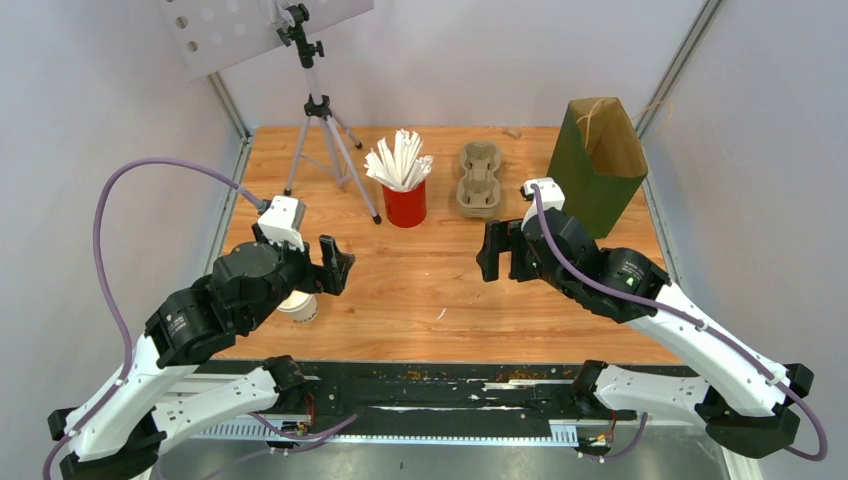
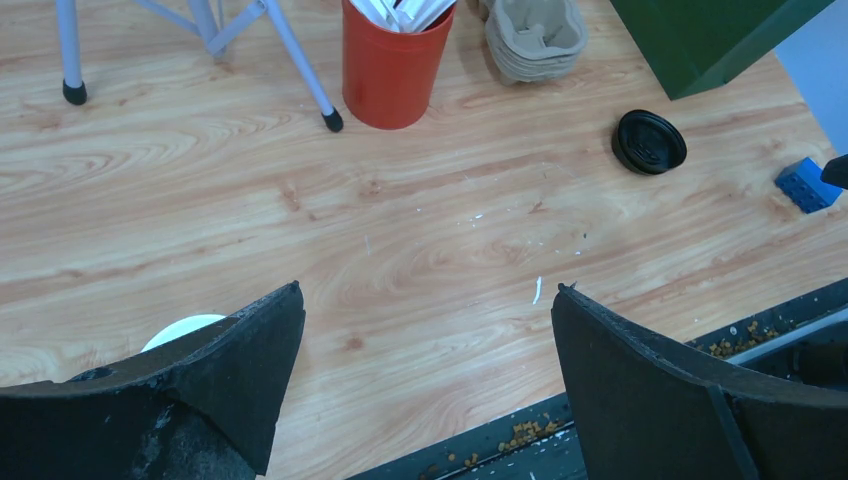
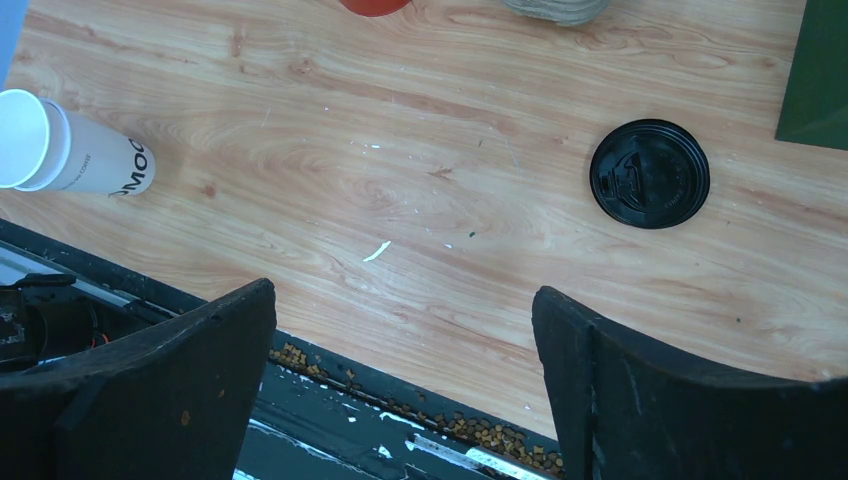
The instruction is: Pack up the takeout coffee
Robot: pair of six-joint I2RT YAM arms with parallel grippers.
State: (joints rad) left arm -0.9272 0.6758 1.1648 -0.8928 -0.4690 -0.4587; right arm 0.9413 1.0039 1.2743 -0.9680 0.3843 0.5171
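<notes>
Left gripper (image 1: 338, 262) and right gripper (image 1: 495, 250) hang above the wooden table (image 1: 420, 290), each with its fingers spread wide apart and nothing between them. A lidless white paper cup (image 1: 298, 306) sits on the table just beside, and partly hidden behind, the left gripper's left finger (image 2: 235, 355), well to the left of the right gripper. A loose black lid (image 3: 649, 173) lies flat ahead of the right gripper's right finger (image 3: 650, 390). Farther beyond both grippers stand a red cup of straws (image 1: 404, 203), a pulp tray (image 1: 479, 180) and a green paper bag (image 1: 597, 165).
</notes>
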